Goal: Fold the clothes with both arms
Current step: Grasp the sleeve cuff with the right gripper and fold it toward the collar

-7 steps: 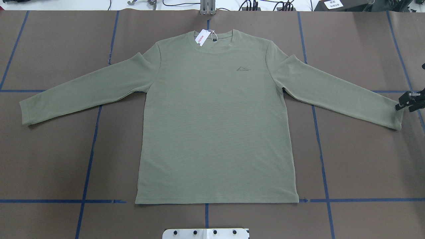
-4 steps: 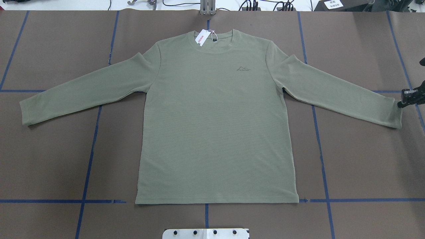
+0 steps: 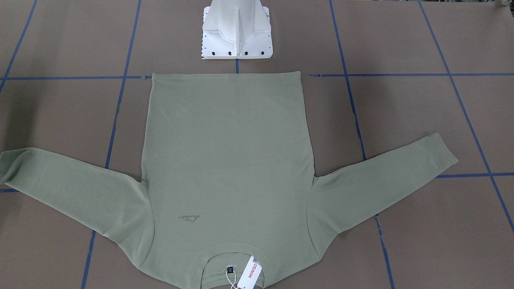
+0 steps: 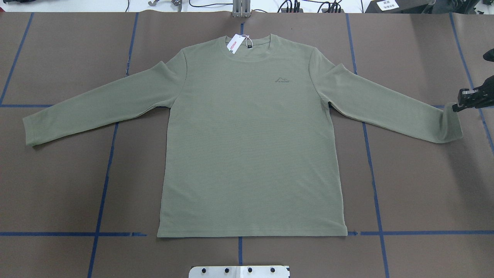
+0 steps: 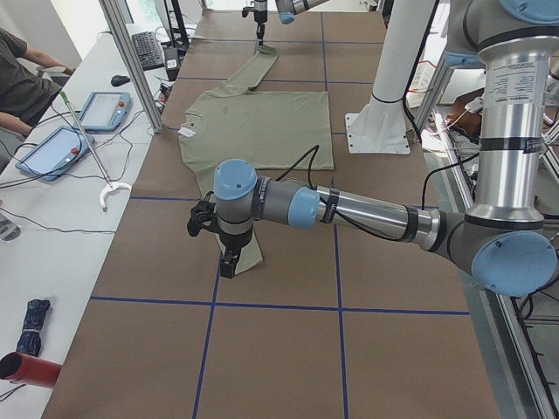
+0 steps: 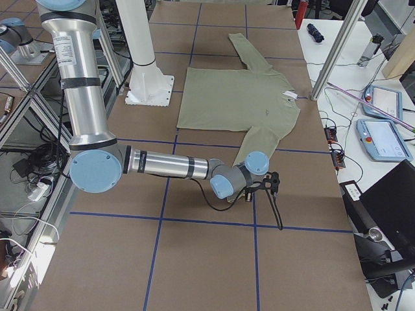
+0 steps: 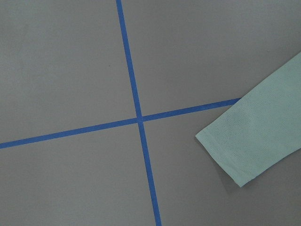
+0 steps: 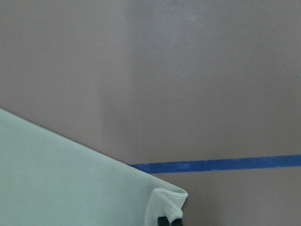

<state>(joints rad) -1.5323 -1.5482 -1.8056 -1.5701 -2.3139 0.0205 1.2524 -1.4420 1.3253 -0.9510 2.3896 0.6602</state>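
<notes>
The sage-green long-sleeved shirt (image 4: 247, 135) lies flat, front up, collar and white hang tag (image 4: 234, 43) on the far side. My right gripper (image 4: 455, 107) is shut on the far corner of the right sleeve cuff (image 4: 449, 123), which curls up off the table; the right wrist view shows the pinched cuff corner (image 8: 169, 202). My left gripper (image 5: 229, 262) hangs over the left sleeve cuff (image 5: 249, 253), and I cannot tell whether it is open or shut. The left wrist view shows that cuff (image 7: 254, 141) flat on the table, no fingers in frame.
Brown table cover with blue tape lines (image 4: 372, 173). The white pedestal base (image 3: 237, 36) stands just beyond the shirt's hem. An operators' side table with tablets (image 5: 105, 109), cables and a seated person (image 5: 17, 78) runs along the collar side.
My right gripper has moved toward the collar side and slightly inward, holding the right cuff; the cuff end has lifted and curled. The rest of the shirt has not moved.
</notes>
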